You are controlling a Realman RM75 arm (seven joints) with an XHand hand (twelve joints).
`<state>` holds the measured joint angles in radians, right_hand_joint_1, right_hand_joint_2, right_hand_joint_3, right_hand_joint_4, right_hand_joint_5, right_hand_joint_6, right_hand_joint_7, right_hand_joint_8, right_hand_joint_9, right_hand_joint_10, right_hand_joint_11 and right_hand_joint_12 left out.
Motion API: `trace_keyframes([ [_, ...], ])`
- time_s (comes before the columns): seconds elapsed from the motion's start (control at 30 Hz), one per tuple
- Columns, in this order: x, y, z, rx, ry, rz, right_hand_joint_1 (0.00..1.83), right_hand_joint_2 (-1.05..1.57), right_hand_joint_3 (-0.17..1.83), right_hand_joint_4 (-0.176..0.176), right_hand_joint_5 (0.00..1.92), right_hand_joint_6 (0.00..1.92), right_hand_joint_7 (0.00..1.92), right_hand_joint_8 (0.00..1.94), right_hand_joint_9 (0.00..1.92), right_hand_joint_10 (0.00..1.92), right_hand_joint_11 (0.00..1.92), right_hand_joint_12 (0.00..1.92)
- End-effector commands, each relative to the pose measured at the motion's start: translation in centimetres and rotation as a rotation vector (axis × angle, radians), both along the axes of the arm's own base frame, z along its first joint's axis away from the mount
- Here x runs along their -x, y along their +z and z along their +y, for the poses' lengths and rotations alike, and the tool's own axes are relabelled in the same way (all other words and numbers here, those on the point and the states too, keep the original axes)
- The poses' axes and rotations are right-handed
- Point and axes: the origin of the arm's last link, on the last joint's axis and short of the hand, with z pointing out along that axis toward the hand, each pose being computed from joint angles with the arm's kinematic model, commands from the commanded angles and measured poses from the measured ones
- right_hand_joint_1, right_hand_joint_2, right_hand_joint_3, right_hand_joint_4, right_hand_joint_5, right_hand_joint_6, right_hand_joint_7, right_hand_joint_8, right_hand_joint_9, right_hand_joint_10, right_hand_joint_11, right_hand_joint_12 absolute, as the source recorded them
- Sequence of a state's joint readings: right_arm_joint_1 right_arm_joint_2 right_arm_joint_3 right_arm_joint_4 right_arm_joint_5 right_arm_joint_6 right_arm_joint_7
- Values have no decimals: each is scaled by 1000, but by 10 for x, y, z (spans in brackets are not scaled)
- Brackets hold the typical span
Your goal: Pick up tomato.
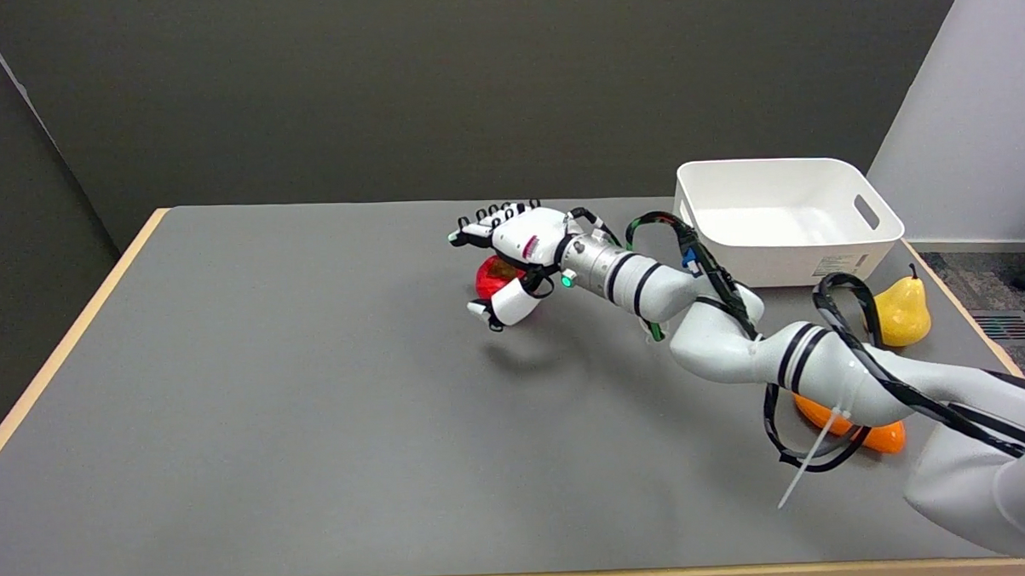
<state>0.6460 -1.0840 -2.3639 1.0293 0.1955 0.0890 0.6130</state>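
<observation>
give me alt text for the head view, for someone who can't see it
A white robot arm reaches from the lower right across a grey table, its right hand spread over a red tomato without clearly gripping it. A white bin sits at the far right, with a yellow pear and an orange object, partly hidden by the arm, nearer.

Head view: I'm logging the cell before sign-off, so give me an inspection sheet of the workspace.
Surface: grey table, wood edge.
Job's things: red tomato on the table, under the hand.
Clutter: white bin far right; yellow pear; orange item partly hidden by the arm.
Hand: right hand open, fingers over the tomato, thumb beside it; contact unclear.
Cables: black cable looped along the arm, white zip tie.
Surroundings: dark wall.
</observation>
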Motion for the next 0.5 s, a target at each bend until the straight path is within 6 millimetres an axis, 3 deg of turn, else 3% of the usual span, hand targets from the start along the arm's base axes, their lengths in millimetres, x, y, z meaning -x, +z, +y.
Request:
trace_keyframes([
  [0.03,20,6,-7,45,-65,30,497,600,952,94,161,402,245,300,205,656,128,1269],
  [0.4,25,11,0,47,-74,34,548,620,927,98,180,392,265,299,225,665,160,1281],
  [0.43,24,12,0,46,-71,33,571,620,932,98,182,396,269,302,231,672,181,1305],
  [0.5,23,12,2,41,-64,35,706,620,974,95,203,441,314,350,301,757,410,1565],
])
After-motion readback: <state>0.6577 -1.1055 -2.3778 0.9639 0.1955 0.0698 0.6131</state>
